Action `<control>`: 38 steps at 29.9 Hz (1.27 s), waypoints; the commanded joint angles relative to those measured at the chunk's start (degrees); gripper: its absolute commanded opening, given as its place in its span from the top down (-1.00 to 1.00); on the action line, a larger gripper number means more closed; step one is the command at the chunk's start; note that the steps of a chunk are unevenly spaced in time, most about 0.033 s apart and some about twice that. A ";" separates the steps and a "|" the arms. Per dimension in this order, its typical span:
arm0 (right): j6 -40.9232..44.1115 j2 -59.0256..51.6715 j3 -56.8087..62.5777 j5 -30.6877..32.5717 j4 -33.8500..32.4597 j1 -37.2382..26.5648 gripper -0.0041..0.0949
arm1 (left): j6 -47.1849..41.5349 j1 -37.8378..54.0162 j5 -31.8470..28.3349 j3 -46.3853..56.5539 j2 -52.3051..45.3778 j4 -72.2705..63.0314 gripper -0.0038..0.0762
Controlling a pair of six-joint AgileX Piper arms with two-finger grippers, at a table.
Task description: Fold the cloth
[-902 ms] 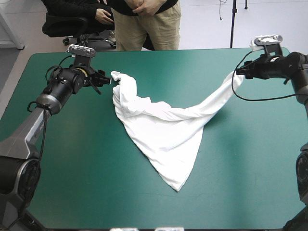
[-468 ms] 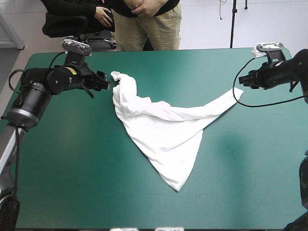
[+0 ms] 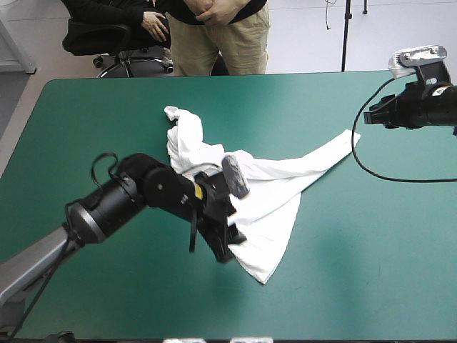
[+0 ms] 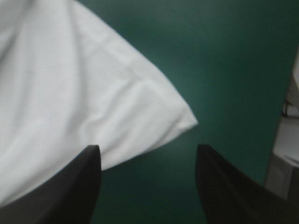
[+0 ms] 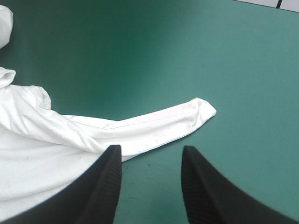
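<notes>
The white T-shirt lies twisted on the teal-green table. A knotted end points to the far left, a long tail runs right, and a pointed corner reaches toward the near edge. My left gripper hangs open well above the shirt's near-left edge. In the left wrist view a shirt corner lies just ahead of the open left gripper. My right gripper is open at the far right, apart from the tail. In the right wrist view the tail's end lies flat ahead of the open right gripper.
Bare teal-green cover stretches to the right and toward the near edge. The left arm crosses the table's left half from the near-left corner.
The right gripper let go of the lifted tail, which dropped flat, and drew back to the right. The left arm swung from the far-left knot to the shirt's near-left edge.
</notes>
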 commanded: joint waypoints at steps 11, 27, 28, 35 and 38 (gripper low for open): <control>0.34 -5.23 -1.08 2.22 1.23 0.03 0.13 | -2.88 -17.48 -13.09 4.89 5.75 5.12 -0.17; -0.18 -5.30 1.18 0.25 1.21 0.03 0.13 | -8.87 -17.48 -15.19 4.89 16.30 12.30 -0.17; -0.18 -5.30 1.18 0.25 1.21 0.03 0.13 | -9.03 -17.48 -15.19 4.89 17.34 12.28 -0.17; -0.18 -5.30 1.18 0.36 -0.44 0.03 0.13 | -15.31 -17.48 -14.13 4.89 21.36 16.21 0.09; -0.18 -5.25 1.18 0.01 -0.44 0.03 0.13 | -18.60 -17.48 -13.57 4.89 21.21 17.57 0.65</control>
